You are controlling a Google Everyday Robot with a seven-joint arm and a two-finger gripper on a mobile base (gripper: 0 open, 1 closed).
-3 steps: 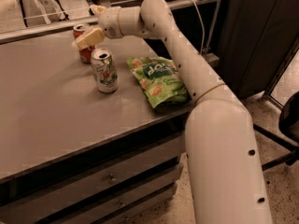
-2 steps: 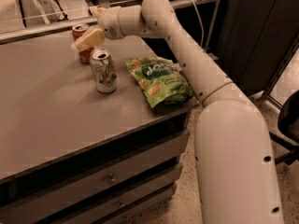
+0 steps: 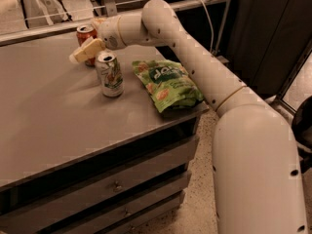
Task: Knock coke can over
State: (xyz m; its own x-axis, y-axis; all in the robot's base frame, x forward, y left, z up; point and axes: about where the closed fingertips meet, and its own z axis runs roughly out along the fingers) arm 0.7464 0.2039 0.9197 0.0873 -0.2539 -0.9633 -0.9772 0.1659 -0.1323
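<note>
The coke can (image 3: 86, 32), red with a silver top, stands upright near the back edge of the grey table (image 3: 58, 121). My gripper (image 3: 84, 40) is right at it. One cream finger (image 3: 87, 50) crosses in front of the can's lower half and the other finger (image 3: 96, 21) shows just behind its right side. The gripper is open and the can stands between the fingers. A white-and-green soda can (image 3: 109, 74) stands upright just in front of the gripper.
A green snack bag (image 3: 168, 84) lies flat near the table's right edge, under my arm (image 3: 195, 57). The table has drawers (image 3: 117, 184) below its front edge. A metal rail (image 3: 53, 28) runs behind the table.
My gripper has shifted slightly down and to the left around the coke can. The coke can still stands upright in the same spot.
</note>
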